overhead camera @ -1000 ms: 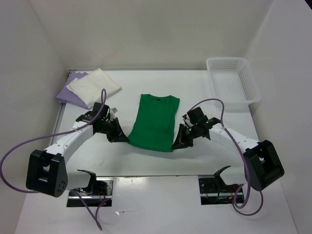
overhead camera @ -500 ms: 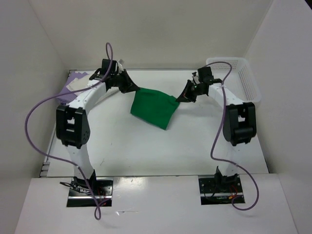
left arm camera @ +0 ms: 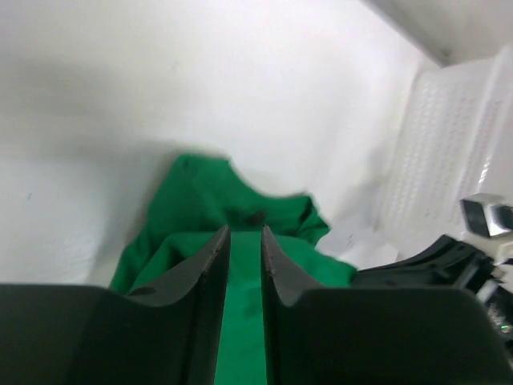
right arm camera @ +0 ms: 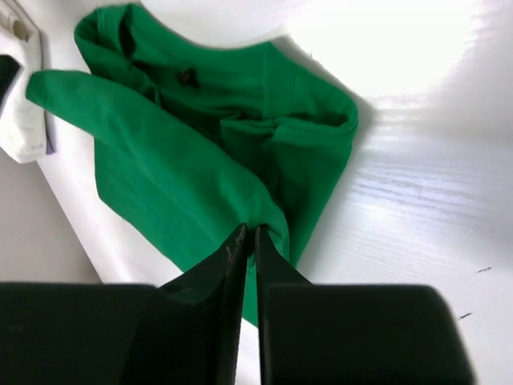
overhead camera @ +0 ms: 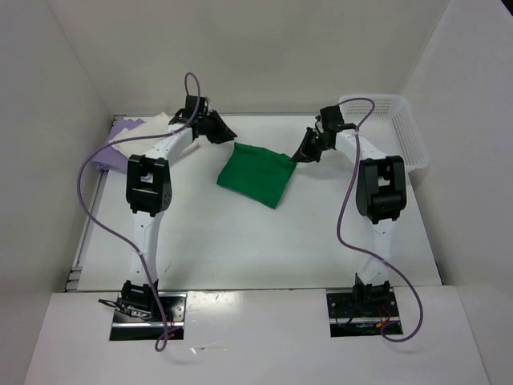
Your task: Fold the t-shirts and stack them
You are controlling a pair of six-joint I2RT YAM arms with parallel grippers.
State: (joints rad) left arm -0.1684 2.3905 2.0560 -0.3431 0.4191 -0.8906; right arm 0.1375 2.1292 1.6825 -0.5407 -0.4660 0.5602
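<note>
The green t-shirt [overhead camera: 256, 172] lies folded over on itself at the far middle of the table, its collar showing in the right wrist view [right arm camera: 176, 152]. My left gripper [overhead camera: 228, 134] hovers at its far left corner, and the left wrist view shows it [left arm camera: 245, 233] open, with green cloth [left arm camera: 204, 188] visible through the gap. My right gripper [overhead camera: 303, 155] is at the far right corner, where it [right arm camera: 249, 230] pinches a pucker of the cloth's edge. The cream t-shirt [overhead camera: 138, 132] rests on the lavender one [overhead camera: 103, 156] at the far left, partly behind the left arm.
A white mesh basket [overhead camera: 377, 100] stands at the far right corner, close to the right arm, and shows in the left wrist view [left arm camera: 449, 136]. Both arms stretch far out, near the back wall. Purple cables loop above each arm.
Both arms swung from the near side to the far side, carrying the green shirt's near edge over so that it lies doubled. The left jaws have parted.
</note>
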